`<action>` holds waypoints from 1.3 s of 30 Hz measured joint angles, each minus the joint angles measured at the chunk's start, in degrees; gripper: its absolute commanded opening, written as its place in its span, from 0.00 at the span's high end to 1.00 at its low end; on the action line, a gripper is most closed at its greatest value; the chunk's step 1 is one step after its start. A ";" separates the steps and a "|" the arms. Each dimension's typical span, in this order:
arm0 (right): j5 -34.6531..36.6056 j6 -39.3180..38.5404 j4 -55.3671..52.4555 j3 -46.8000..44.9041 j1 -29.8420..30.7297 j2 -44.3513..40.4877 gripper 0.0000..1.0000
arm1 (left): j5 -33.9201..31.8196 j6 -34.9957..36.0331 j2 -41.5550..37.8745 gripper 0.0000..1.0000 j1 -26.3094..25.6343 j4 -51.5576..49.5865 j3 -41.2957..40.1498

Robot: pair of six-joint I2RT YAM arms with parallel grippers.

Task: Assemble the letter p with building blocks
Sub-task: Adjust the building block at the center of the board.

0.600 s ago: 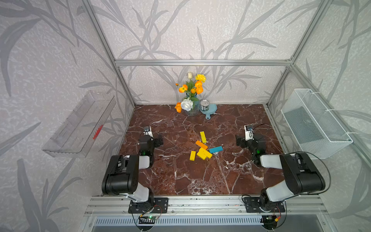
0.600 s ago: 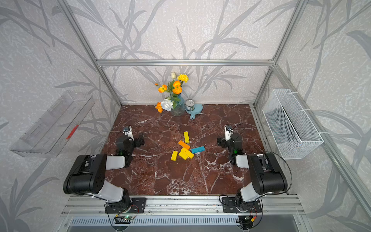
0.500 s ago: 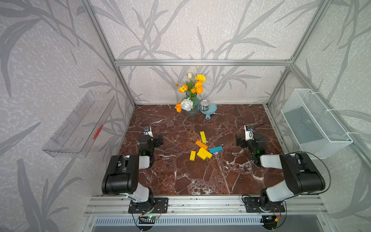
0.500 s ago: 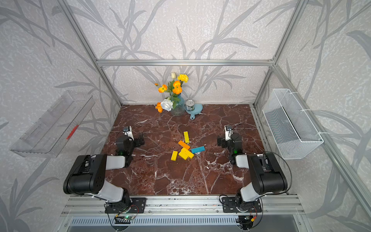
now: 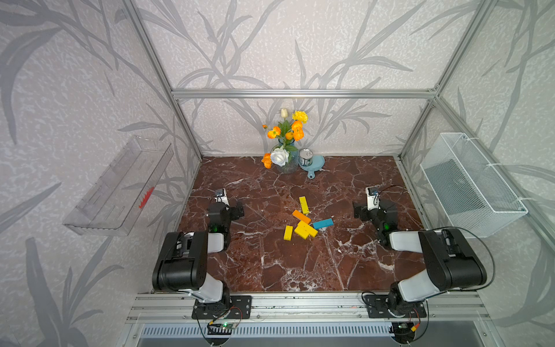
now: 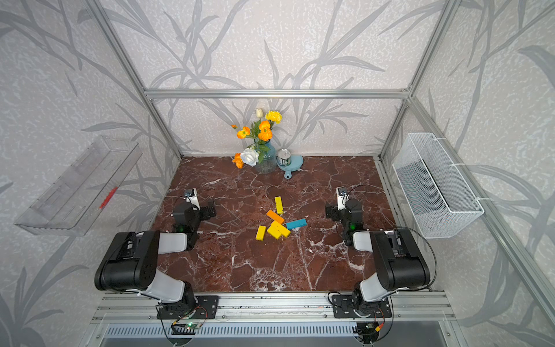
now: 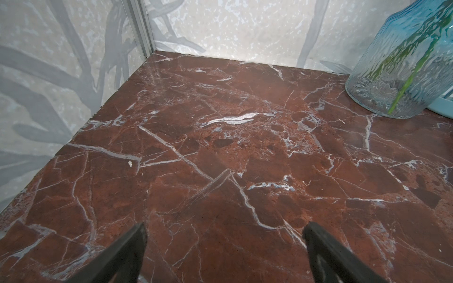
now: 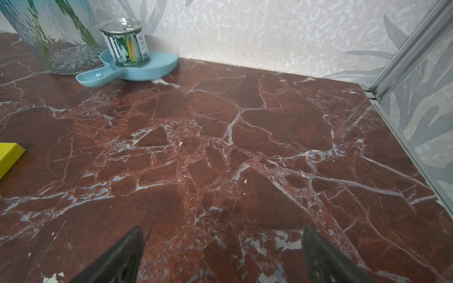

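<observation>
Several building blocks lie scattered at different angles in the middle of the marble floor in both top views; no letter p shows among them. One yellow block [image 5: 304,205] is farthest back, with an orange block [image 5: 301,216] and a teal block [image 5: 323,223] just in front of it. Two yellow blocks [image 5: 305,229] touch side by side, and another yellow block [image 5: 288,232] lies to their left. My left gripper [image 5: 228,209] [image 7: 224,235] rests low at the left, open and empty. My right gripper [image 5: 371,210] [image 8: 221,235] rests at the right, open and empty. A yellow block corner [image 8: 9,153] shows in the right wrist view.
A blue glass vase of flowers [image 5: 286,163] [image 7: 404,61] stands at the back wall, next to a tin can [image 5: 305,157] [image 8: 127,44] on a light blue dish [image 8: 147,69]. A clear tray [image 5: 120,186] hangs on the left wall, a white wire basket [image 5: 471,186] on the right.
</observation>
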 measured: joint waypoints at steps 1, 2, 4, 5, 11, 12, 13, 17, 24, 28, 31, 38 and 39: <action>-0.31 0.04 0.00 0.00 -0.20 0.00 0.01 | 0.02 0.00 0.00 0.00 0.00 0.00 0.00; -1.42 0.15 0.00 0.00 -0.68 0.00 0.01 | 0.42 0.17 0.00 0.00 0.00 0.00 0.00; -3.65 0.35 0.09 0.00 -2.27 0.00 0.01 | 1.36 0.55 0.00 0.00 0.04 -0.02 0.02; -4.48 0.42 0.13 0.00 -2.89 0.00 0.01 | 1.66 0.63 0.00 0.00 0.04 -0.04 0.02; -6.27 0.50 0.07 0.00 -3.30 -0.31 0.01 | 2.38 0.98 0.00 0.01 0.17 -0.13 0.02; -5.51 0.00 -2.27 0.35 -2.51 -1.49 0.01 | 1.77 0.81 -0.07 0.00 0.26 -0.28 0.13; -4.09 -0.44 -5.33 0.96 -1.18 -3.15 0.01 | 1.22 0.68 -0.63 0.00 0.26 -1.95 0.57; -0.31 -1.49 -20.00 10.54 8.09 -12.52 0.01 | -2.01 -1.38 -8.96 0.00 0.20 -19.02 8.44; 4.59 1.16 -44.26 41.51 21.51 -9.22 0.01 | -6.75 -5.86 -25.70 0.00 -3.17 -33.75 24.06; 4.74 5.07 -53.09 43.04 26.34 -6.03 0.08 | -10.93 -8.48 -30.53 0.00 -4.11 -42.05 28.24; 3.82 8.33 -58.05 41.31 27.30 -2.91 0.17 | -13.86 -10.93 -33.64 0.00 -4.09 -48.78 29.73; -1.27 11.17 -65.07 43.04 27.30 7.28 0.17 | -13.75 -14.12 -35.69 0.00 -4.04 -57.70 34.53; -2.16 11.19 -66.73 45.42 27.30 10.10 0.17 | -13.77 -14.25 -35.67 0.00 -4.04 -58.34 34.56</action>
